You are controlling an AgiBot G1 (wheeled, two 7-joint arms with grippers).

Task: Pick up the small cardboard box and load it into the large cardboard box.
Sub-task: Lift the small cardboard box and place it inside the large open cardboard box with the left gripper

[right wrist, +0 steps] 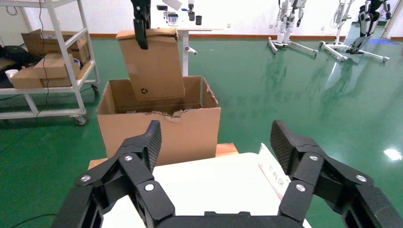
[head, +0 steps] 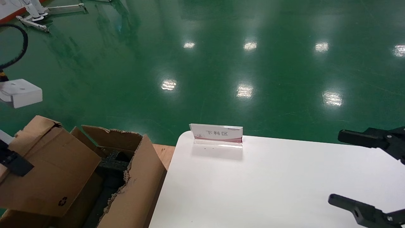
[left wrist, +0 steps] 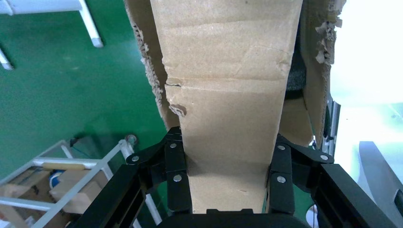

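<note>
My left gripper [left wrist: 228, 161] is shut on the small cardboard box [left wrist: 228, 95], one finger on each side edge. In the head view the small cardboard box [head: 47, 167] hangs tilted over the open top of the large cardboard box [head: 139, 180], recycling mark at its lower corner, and only one left finger [head: 14, 161] shows. The right wrist view shows the small cardboard box [right wrist: 154, 66] hanging above the large cardboard box [right wrist: 190, 133], its lower end just inside the ragged rim. Black foam [head: 114, 163] lies inside. My right gripper [right wrist: 216, 142] is open and empty over the white table [head: 269, 183].
A small sign stand [head: 216, 134] stands at the table's far edge. The carton rests on a wooden pallet [head: 163, 152] left of the table. A white shelf cart [right wrist: 47, 61] with boxes stands beyond the carton. Green floor lies all around.
</note>
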